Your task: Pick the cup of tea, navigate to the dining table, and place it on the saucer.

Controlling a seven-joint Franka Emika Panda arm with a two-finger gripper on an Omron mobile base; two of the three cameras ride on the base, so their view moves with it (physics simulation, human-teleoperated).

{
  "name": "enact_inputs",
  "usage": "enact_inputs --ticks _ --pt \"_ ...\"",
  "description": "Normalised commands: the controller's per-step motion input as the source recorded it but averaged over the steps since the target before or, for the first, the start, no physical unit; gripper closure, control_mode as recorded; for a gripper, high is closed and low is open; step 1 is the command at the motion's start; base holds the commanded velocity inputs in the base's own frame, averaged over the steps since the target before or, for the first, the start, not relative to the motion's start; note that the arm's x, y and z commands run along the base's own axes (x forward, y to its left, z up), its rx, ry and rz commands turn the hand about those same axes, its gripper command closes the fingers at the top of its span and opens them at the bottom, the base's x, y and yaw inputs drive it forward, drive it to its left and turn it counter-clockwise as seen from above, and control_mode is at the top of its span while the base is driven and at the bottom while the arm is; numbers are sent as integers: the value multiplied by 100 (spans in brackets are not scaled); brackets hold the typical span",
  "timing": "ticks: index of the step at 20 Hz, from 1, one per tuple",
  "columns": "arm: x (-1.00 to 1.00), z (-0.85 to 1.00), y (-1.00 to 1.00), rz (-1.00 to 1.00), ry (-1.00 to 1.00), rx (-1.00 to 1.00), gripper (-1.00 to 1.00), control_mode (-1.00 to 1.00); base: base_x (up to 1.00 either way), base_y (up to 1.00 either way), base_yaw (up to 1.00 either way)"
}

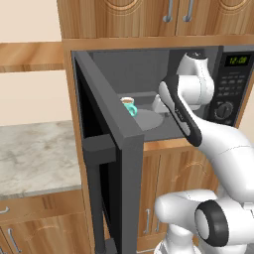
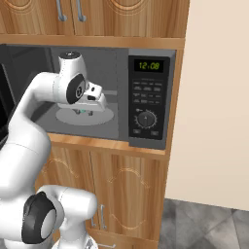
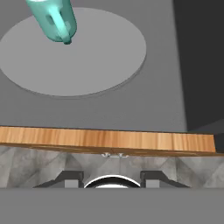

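Note:
The cup of tea [image 1: 130, 105] is a small teal mug with brown liquid, standing on the round grey turntable [image 3: 87, 57] inside the open microwave. In the hand view the cup of tea [image 3: 54, 19] sits at the top left, its handle turned toward the camera. My gripper [image 3: 111, 176] hangs at the front of the microwave cavity, short of the cup and apart from it. Its fingertips [image 3: 70, 176] stand apart with nothing between them. From the base, the hand [image 1: 158, 104] shows to the right of the cup, and a bit of teal [image 2: 89, 113] peeks under the hand [image 2: 95, 97]. The dining table and the saucer are out of view.
The microwave door [image 1: 116, 144] stands swung open to the left. Its control panel [image 2: 148, 97] is on the right. A wooden shelf edge [image 3: 109, 141] runs under the cavity, with cabinets above and below. A marbled wall counter [image 1: 34, 154] lies to the left.

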Motion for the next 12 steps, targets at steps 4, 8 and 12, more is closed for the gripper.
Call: enact_inputs --ticks 4,8,12 --pt "-5 -13 0 0 1 0 -100 -100 0 0 0" --pt "-41 -37 1 9 -5 1 -100 -100 0 0 0" --pt "-17 -11 2 12 -18 11 -100 -100 0 0 0"
